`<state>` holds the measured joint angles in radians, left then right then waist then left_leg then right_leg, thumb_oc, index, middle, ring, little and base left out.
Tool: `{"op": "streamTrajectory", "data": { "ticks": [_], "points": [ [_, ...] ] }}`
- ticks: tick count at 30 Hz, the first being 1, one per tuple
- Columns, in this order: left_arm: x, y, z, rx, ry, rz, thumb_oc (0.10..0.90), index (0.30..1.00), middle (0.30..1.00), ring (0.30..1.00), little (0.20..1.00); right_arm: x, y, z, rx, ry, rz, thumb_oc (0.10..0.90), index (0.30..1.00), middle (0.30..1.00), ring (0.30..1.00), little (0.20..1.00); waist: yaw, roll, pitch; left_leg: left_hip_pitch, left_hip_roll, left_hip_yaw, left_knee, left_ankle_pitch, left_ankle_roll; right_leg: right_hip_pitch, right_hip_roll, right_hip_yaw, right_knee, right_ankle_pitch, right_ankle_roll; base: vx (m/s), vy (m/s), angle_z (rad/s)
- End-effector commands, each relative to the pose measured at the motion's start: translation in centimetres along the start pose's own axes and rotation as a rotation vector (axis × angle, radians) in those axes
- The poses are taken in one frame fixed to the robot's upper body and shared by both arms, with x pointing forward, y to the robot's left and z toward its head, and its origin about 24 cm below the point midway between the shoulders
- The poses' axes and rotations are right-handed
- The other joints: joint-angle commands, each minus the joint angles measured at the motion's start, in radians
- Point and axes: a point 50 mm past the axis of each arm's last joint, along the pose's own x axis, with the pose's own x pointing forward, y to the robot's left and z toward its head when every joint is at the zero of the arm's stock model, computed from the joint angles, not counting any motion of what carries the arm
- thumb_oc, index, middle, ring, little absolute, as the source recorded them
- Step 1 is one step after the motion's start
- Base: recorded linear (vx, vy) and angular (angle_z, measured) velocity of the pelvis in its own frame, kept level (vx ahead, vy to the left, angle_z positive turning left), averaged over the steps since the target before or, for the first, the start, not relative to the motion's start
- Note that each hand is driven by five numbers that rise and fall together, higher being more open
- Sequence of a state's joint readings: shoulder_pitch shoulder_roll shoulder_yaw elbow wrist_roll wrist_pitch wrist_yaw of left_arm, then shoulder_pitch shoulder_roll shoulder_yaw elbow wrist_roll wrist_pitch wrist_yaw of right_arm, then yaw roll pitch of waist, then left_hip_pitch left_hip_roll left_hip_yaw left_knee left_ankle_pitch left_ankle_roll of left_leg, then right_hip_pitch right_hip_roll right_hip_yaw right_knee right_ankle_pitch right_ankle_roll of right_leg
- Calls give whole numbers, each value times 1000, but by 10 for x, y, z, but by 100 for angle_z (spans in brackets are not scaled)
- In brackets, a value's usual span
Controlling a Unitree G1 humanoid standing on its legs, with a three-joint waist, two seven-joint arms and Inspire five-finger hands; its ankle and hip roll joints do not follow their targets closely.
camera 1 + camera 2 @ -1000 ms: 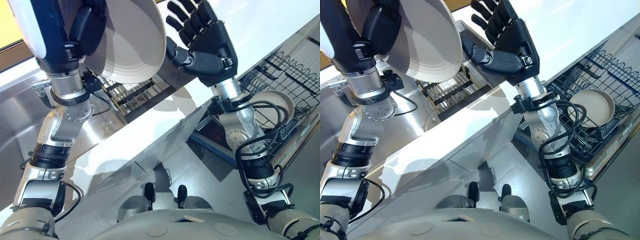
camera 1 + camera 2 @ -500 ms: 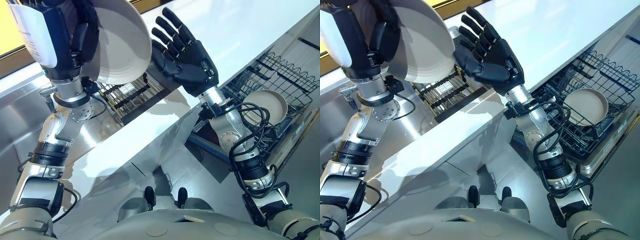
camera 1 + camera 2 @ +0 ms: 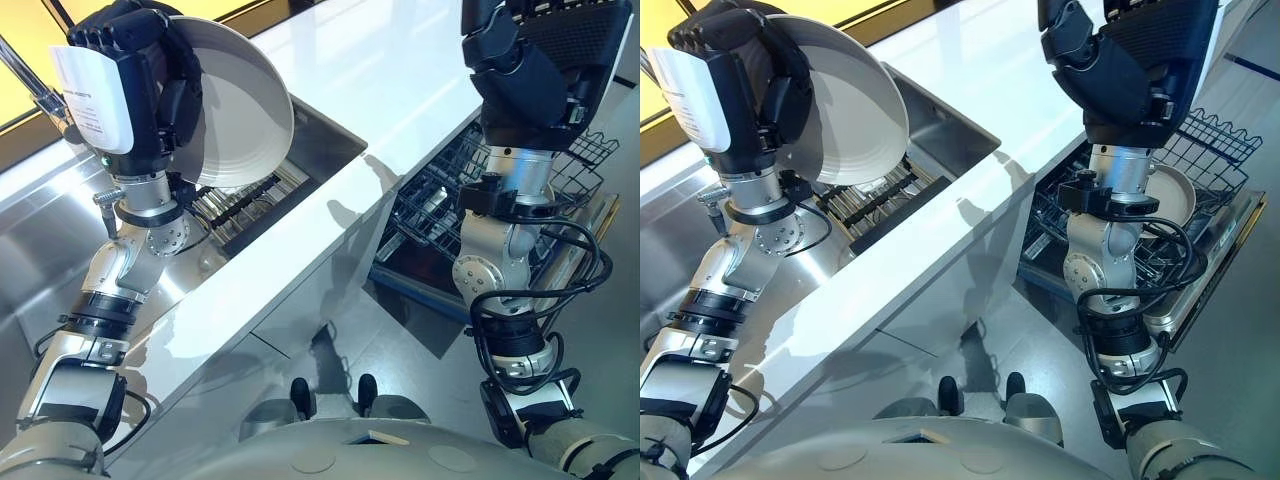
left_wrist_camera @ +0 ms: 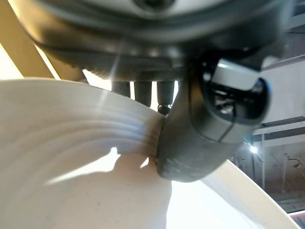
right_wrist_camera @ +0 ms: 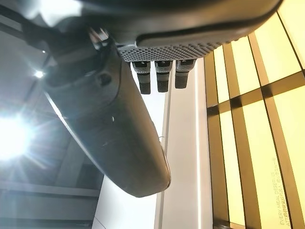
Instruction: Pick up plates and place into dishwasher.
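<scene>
Left wrist view: left hand [image 4: 209,119] fingers [image 4: 143,90] clamp plate [image 4: 71,157].

I stand in a kitchen: a white counter [image 3: 400,90] runs ahead of me, a steel sink [image 3: 300,150] with a drying rack sunk in it at eleven o'clock, an open dishwasher rack [image 3: 1205,150] at two o'clock.

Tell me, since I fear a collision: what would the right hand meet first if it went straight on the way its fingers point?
Probably nothing. The right hand, raised above the dishwasher rack, points its straight fingers up past the white wall into open space; depth is unclear.
</scene>
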<state>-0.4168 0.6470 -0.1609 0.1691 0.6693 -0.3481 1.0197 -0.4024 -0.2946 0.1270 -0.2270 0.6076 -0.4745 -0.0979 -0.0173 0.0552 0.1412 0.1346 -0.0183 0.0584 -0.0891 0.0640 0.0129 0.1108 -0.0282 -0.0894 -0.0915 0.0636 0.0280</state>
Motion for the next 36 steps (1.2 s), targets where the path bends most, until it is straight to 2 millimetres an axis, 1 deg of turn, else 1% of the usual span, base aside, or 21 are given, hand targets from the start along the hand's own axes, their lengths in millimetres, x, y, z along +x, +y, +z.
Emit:
{"op": "streamTrajectory", "data": {
  "ticks": [1, 4, 8, 11, 12, 13, 14, 21, 30, 36],
  "points": [
    [21, 9, -2, 13, -41, 90, 100, 300, 300, 300, 200, 9, 15, 4, 37, 7, 132, 800, 900, 900, 900, 900, 10, -10, -137, 9, -50, 0, 5, -127, 12, 7, 57, -57, 63, -162, 1, 0, 0, 0],
    [22, 9, 0, 5, -46, 84, 100, 300, 300, 300, 200, 2, 13, -9, 99, 117, 143, 800, 900, 900, 900, 900, 5, -11, -139, 9, -50, -7, 4, -126, 14, 4, 58, -46, 71, -167, 0, 0, 0, 0],
    [23, 8, 1, -8, -49, 82, 100, 300, 300, 300, 200, -4, 15, -20, 158, 197, 141, 800, 900, 900, 900, 900, 3, -14, -140, 10, -49, -9, 3, -127, 15, 4, 57, -45, 75, -168, 0, 0, 0, 0],
    [23, 5, 3, -21, -46, 82, 100, 300, 300, 300, 200, -7, 19, -25, 161, 225, 145, 800, 900, 900, 900, 900, 1, -15, -140, 11, -49, -8, 3, -126, 15, 3, 58, -45, 76, -167, 0, 0, 0, 0],
    [23, 4, 3, -24, -49, 79, 100, 300, 300, 300, 200, -8, 19, -27, 159, 235, 144, 800, 900, 900, 900, 900, 1, -15, -139, 17, -48, -9, 3, -134, 15, 10, 58, -44, 75, -174, 2, 0, 0, 0],
    [23, 4, 3, -24, -50, 79, 100, 300, 300, 300, 200, -8, 19, -27, 159, 236, 145, 800, 900, 900, 900, 900, 1, -15, -138, 13, -48, -7, 3, -126, 14, 5, 58, -45, 76, -167, 0, 0, 0, 0],
    [24, 3, 5, -32, -52, 73, 100, 300, 300, 300, 200, -9, 20, -30, 154, 261, 147, 800, 900, 900, 900, 900, 0, -14, -138, 18, -48, -9, 3, -134, 15, 11, 59, -44, 74, -174, 2, 0, 0, 0],
    [22, -4, 8, -47, -58, 52, 100, 300, 300, 300, 200, -18, 23, -45, 165, 361, 167, 800, 900, 900, 900, 900, -1, -17, -135, 20, -48, -12, 2, -133, 15, 12, 60, -44, 77, -176, 1, 0, 0, 0],
    [20, -5, 8, -47, -58, 35, 100, 300, 300, 300, 200, -31, 31, -62, 255, 499, 191, 800, 900, 900, 900, 900, 4, -19, -130, 20, -46, -9, 3, -130, 11, 16, 59, -60, 73, -175, -1, 0, 0, 0],
    [19, -10, 6, -51, -49, 22, 100, 300, 300, 300, 200, -33, 40, -67, 288, 534, 223, 800, 900, 900, 900, 900, 6, -18, -129, 19, -45, -8, 4, -127, 10, 18, 59, -64, 72, -175, -2, 0, 0, 0]
  ]
}}
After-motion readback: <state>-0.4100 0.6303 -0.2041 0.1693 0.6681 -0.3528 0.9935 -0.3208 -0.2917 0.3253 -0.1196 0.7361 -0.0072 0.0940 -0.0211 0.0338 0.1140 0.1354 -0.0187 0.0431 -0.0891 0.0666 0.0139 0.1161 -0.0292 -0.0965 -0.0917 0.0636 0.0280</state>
